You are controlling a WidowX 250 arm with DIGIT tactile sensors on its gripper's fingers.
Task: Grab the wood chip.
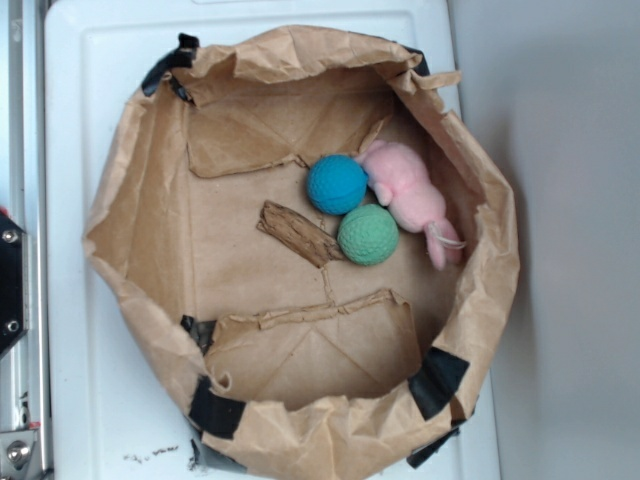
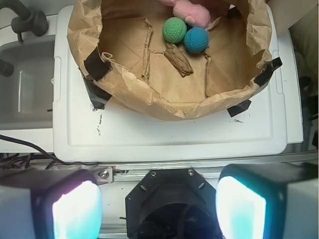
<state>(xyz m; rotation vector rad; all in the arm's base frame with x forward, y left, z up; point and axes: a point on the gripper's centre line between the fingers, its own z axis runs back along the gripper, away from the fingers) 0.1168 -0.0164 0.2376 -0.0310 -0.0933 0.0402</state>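
A paper bag (image 1: 150, 290) on a white lid (image 2: 199, 134) holds the wood chip (image 1: 298, 235) mid-floor, touching the green ball (image 1: 368, 234), beside the blue ball (image 1: 336, 184) and pink toy (image 1: 408, 192). The floor towards the bag's other walls lies bare. The gripper (image 2: 159, 206) hangs outside the rim, jaws spread, empty.

The pink plush toy (image 2: 189, 12) is cut off by the wrist view's top edge.

two balls (image 1: 337, 184) (blue, green), one wood chip (image 1: 298, 235)
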